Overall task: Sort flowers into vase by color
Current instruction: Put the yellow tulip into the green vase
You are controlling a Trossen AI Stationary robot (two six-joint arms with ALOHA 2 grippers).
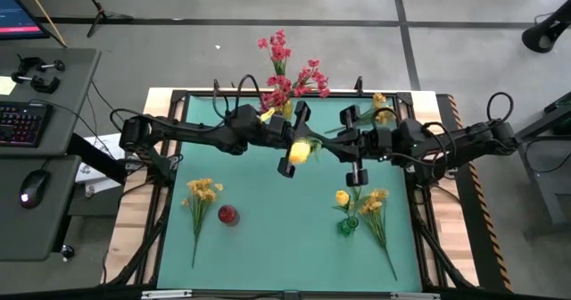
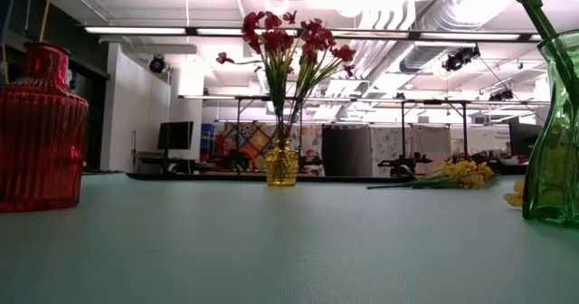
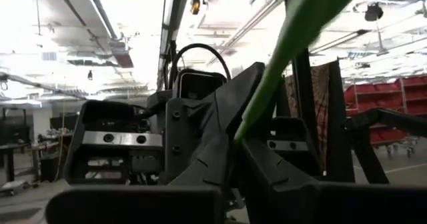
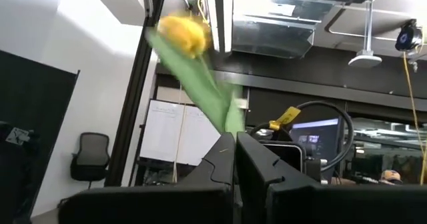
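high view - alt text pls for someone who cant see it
Seen from above, two dark robot arms meet over the middle of a green table, both grippers closed on one yellow tulip: the left gripper and the right gripper. Red flowers stand in a vase at the far edge; orange-yellow sprays, a red vase and a green vase sit nearer.

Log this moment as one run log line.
left gripper: shut on yellow tulip stem | right gripper: shut on same stem | held above mat centre | green vase: one yellow bud

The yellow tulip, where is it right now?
High view: the yellow tulip hangs mid-table between the left gripper and right gripper.
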